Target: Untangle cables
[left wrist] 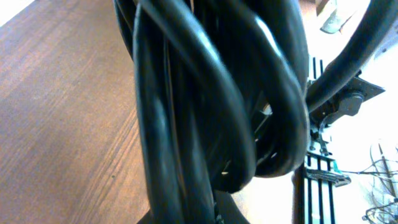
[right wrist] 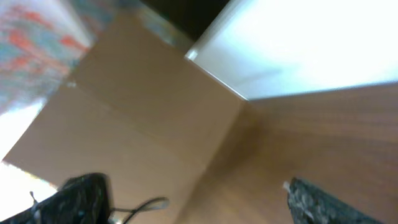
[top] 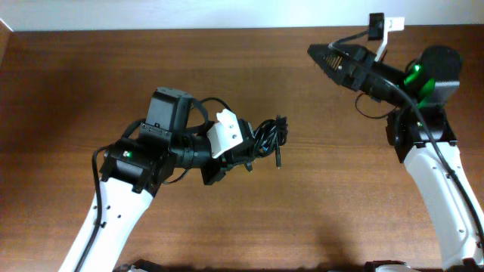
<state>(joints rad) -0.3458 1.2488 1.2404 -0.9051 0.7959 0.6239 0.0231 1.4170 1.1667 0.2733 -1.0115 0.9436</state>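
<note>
Mid-frame over the tabletop (top: pixel 340 189), the left claw (top: pixel 253 145) is gripping the bundled cables (top: pixel 269 134); upper right, the right claw (top: pixel 316 54) is gaping empty, the untangling seemingly barely starting.

A brown wood-grain table (top: pixel 318 219) fills the overhead view, its far edge along the top of the frame (a pale strip (top: pixel 189 13) beyond). The cables (top: pixel 268 136), mid-frame, do not touch it.

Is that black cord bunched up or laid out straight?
Bunched up: the cables form tight overlapping loops, and the left wrist view shows coils crossing.
</note>
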